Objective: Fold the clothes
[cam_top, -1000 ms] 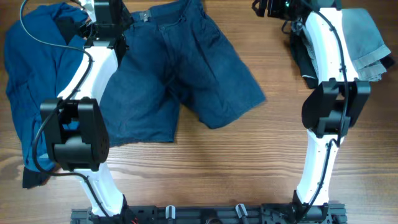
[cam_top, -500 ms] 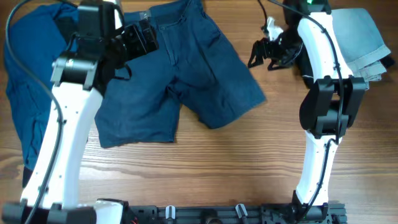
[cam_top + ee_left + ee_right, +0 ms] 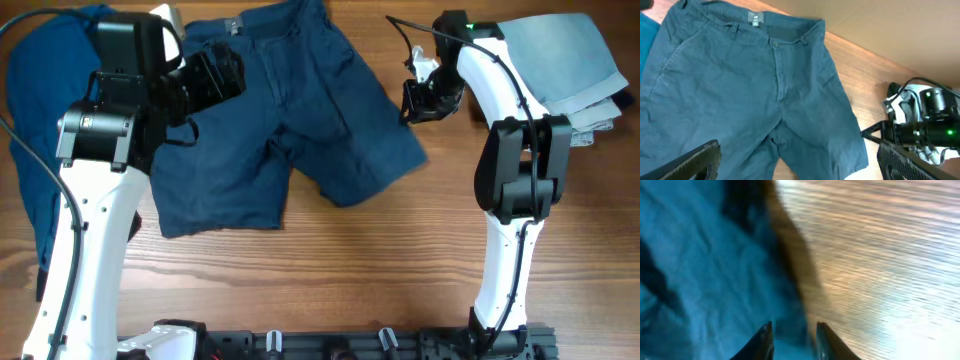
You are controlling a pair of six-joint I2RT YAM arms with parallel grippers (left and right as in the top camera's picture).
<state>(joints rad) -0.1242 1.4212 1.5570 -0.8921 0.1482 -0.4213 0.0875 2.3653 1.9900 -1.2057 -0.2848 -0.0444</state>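
Observation:
Dark blue denim shorts [image 3: 300,110] lie spread flat at the back middle of the table, waistband away from me; they also fill the left wrist view [image 3: 750,90]. My left gripper [image 3: 222,78] hovers above their left half, jaws wide open with nothing between them [image 3: 800,170]. My right gripper [image 3: 412,102] sits at the outer edge of the right leg. In the blurred right wrist view its fingers [image 3: 766,339] stand a narrow gap apart [image 3: 794,341] over the cloth edge [image 3: 715,280] where it meets bare wood.
A blue garment [image 3: 30,150] lies crumpled along the left side. Folded light grey clothes [image 3: 560,55] are stacked at the back right. Brown wooden tabletop [image 3: 350,270] fills the front.
Both arms swung from the back corners toward the shorts. The left gripper now hangs over the left half. The right gripper dropped to the right leg's edge and narrowed its jaws.

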